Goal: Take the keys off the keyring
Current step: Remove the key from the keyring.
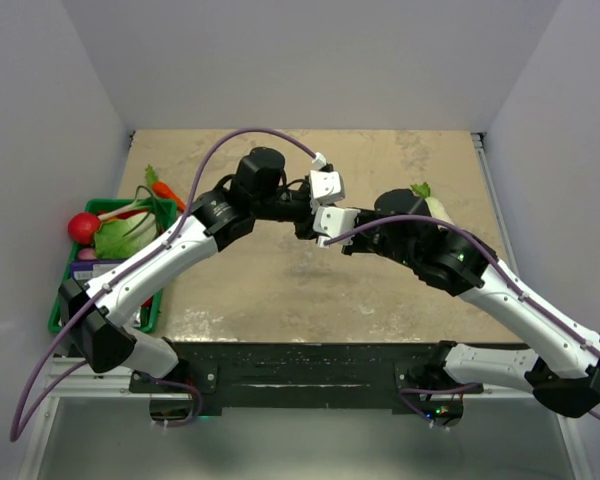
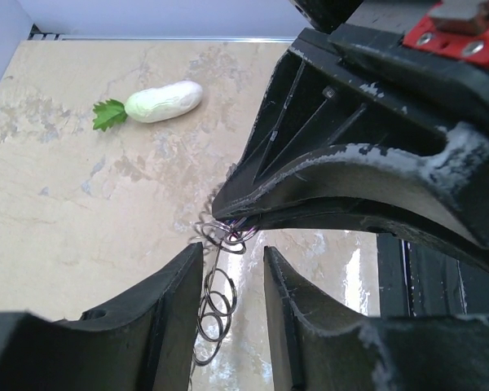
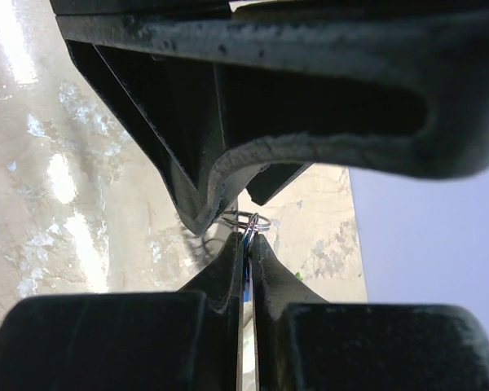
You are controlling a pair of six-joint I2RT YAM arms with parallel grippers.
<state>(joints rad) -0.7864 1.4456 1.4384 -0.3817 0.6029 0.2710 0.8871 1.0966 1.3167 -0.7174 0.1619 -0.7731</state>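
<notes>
Where the two arms meet: above the middle of the table (image 2: 81,204), the gripper tips almost touching.
Keyring (image 2: 215,305): a chain of grey wire loops strung between the two grippers.
Key (image 3: 244,273): only a thin bluish sliver shows, seen edge-on.
Left gripper (image 2: 228,259): fingers apart, the loops running down between them; no clear pinch shows.
Right gripper (image 3: 245,243): fingers pressed together on the Key, at the chain's upper end.
Radish (image 2: 163,101): white with green leaves, lying well apart, toward the far edge.
</notes>
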